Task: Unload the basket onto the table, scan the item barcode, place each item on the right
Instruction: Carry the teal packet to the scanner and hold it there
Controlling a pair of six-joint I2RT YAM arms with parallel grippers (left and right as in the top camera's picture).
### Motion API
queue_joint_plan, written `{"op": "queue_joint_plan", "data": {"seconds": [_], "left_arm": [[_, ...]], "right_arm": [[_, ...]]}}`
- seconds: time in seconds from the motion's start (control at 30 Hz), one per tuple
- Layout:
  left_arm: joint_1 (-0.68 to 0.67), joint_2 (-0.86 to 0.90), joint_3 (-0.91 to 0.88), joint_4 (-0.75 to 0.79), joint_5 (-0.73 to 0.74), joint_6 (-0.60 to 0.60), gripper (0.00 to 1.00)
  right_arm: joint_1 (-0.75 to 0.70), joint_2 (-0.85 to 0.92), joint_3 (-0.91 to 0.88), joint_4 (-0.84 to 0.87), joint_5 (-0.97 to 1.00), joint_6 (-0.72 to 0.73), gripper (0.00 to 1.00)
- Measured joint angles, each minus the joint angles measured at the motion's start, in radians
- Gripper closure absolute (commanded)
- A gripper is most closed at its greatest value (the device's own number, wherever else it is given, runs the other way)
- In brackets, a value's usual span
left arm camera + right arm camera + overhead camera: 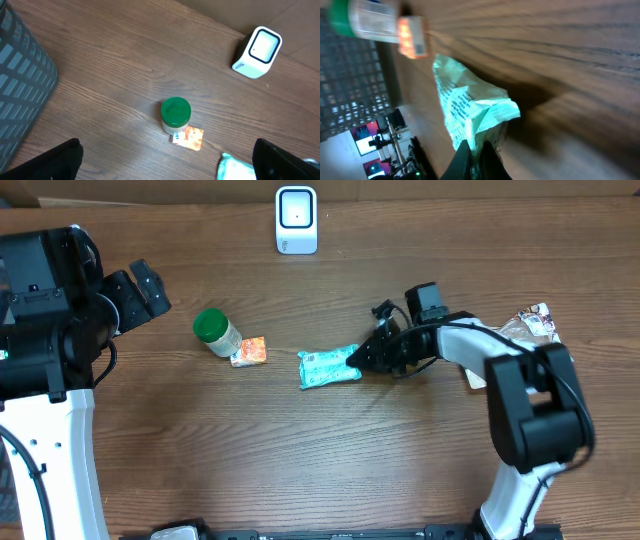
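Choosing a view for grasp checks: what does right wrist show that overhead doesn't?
Right wrist only: a close look at the right tool pinched shut on the edge of the teal packet, plus the packet's print.
Overhead only: the white scanner, the open left tool, and a crinkled wrapper at the far right.
Both: the teal packet, the green-capped bottle and the orange sachet.
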Motion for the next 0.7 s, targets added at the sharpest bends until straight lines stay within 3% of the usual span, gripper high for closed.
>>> {"op": "queue_joint_plan", "data": {"seconds": [0.23, 0.47, 0.7], "left_arm": [[0.0, 0.0, 0.0, 0.0, 0.0, 0.0, 0.0], [0.0, 0.0, 0.0, 0.0, 0.0, 0.0, 0.0], [0.0, 0.0, 0.0, 0.0, 0.0, 0.0, 0.01]], "right_arm": [[-0.01, -0.284, -0.001, 0.008, -0.112, 0.0, 0.96], [-0.07, -0.33, 0.0, 0.063, -0.293, 0.071, 0.96], [-0.179, -0.442, 0.071, 0.072, -0.337, 0.196, 0.96]]}}
